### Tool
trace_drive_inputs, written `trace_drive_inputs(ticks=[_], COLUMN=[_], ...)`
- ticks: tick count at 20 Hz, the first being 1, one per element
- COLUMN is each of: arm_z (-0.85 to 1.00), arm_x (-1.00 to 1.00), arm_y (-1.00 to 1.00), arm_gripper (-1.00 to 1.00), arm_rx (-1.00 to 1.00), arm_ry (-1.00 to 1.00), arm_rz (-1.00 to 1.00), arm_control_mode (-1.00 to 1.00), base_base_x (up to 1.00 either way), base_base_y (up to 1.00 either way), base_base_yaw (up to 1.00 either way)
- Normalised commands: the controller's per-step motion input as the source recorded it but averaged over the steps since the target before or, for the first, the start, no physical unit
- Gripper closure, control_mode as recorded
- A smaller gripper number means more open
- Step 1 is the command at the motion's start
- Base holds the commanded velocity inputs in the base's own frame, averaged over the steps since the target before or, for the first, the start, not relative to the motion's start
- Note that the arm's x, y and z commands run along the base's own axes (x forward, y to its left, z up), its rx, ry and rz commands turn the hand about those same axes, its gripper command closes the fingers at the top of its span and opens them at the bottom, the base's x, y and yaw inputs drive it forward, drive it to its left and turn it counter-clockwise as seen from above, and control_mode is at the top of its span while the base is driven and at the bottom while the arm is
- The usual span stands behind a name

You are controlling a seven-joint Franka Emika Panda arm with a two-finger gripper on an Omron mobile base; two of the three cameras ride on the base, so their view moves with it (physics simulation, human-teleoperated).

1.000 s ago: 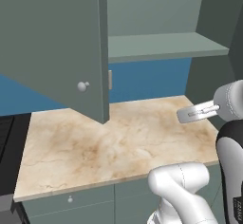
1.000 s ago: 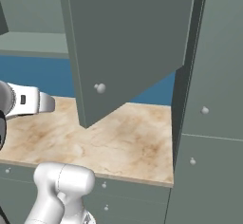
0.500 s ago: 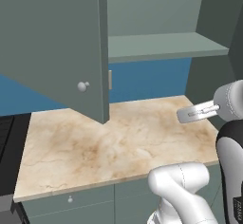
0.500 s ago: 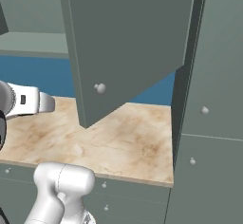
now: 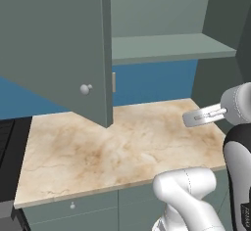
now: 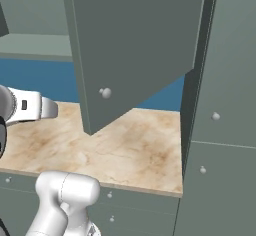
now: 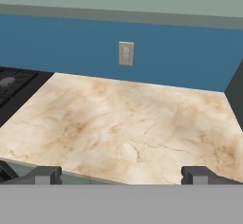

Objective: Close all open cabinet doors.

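Two grey-green cabinet doors of the upper wall cabinet stand swung open over the counter. The left door (image 5: 54,44) juts out toward me, with its round silver knob (image 5: 86,89) near its lower corner. The right door (image 6: 140,45), with its knob (image 6: 105,93), hangs open next to the tall cabinet; the left base view shows its inner face (image 5: 228,29). Between them the bare shelf (image 5: 171,46) is exposed. My gripper (image 7: 122,175) is open and holds nothing, hovering high above the counter in front of the open cabinet. My white hand (image 5: 203,116) is between the two doors and touches neither.
A beige marble countertop (image 7: 123,123) spreads under the cabinet against a blue backsplash with a wall outlet (image 7: 126,53). A black stove (image 7: 12,83) borders the counter on the left. A tall grey-green cabinet (image 6: 225,105) walls off the right. Drawer fronts (image 5: 73,206) run below the counter.
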Motion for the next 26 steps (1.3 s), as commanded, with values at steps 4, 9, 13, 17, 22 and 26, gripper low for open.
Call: trace_drive_inputs(ticks=[4,9,13,17,22,26], arm_z=[0.0,0.0,0.0,0.0,0.0,0.01], arm_x=[0.0,0.0,0.0,0.0,-0.09,-0.27], arm_y=[0.0,0.0,0.0,0.0,0.0,0.17], arm_gripper=[-1.0,-1.0,-1.0,-1.0,-1.0,-1.0], arm_rx=[0.0,0.0,0.0,0.0,0.0,0.0], arm_ry=[0.0,0.0,0.0,0.0,0.0,-0.02], arm_rz=[0.0,0.0,0.0,0.0,0.0,-0.01], arm_control_mode=[-1.0,-1.0,-1.0,-1.0,-1.0,-1.0], base_base_x=[0.0,0.0,0.0,0.0,0.0,0.0], base_base_y=[0.0,0.0,0.0,0.0,0.0,0.0], base_base_yaw=[0.0,0.0,0.0,0.0,0.0,0.0])
